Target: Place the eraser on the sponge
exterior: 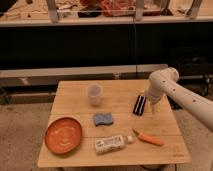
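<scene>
- Eraser (139,105) lies on the right half of the table (120,92), apart from the sponge (103,119).
- Gripper (152,106) hangs just right of the eraser; it is open.
- Cup (94,94) stands behind the sponge; plate (63,135), bottle (110,144) and carrot (149,138) lie nearer the front edge.

text: none readable | bottle (110,144) label: illegible | tool (152,109): just right of eraser (139,105)
</scene>
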Controlling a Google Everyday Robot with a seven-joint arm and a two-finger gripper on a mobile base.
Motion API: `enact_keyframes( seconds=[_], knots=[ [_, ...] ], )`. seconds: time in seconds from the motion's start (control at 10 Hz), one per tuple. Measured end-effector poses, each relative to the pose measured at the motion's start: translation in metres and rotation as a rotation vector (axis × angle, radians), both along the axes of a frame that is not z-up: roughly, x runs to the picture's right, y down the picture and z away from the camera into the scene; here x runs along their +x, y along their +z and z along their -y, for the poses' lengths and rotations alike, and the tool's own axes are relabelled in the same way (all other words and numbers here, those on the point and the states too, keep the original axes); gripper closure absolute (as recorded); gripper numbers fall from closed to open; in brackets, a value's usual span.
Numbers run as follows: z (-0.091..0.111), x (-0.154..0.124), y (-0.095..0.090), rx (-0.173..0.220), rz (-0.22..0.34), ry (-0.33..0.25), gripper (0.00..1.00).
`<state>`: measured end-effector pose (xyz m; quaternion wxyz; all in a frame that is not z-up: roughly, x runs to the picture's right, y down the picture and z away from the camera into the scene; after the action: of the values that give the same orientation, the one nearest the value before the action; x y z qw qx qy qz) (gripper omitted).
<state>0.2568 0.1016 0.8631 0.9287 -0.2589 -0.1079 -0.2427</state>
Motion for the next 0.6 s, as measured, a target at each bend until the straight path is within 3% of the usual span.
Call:
enact_keyframes(
  seconds=[0.6],
  knots=[
    [-0.011,0.004,0.021,-0.03,0.019,-0.034,0.2]
  ],
)
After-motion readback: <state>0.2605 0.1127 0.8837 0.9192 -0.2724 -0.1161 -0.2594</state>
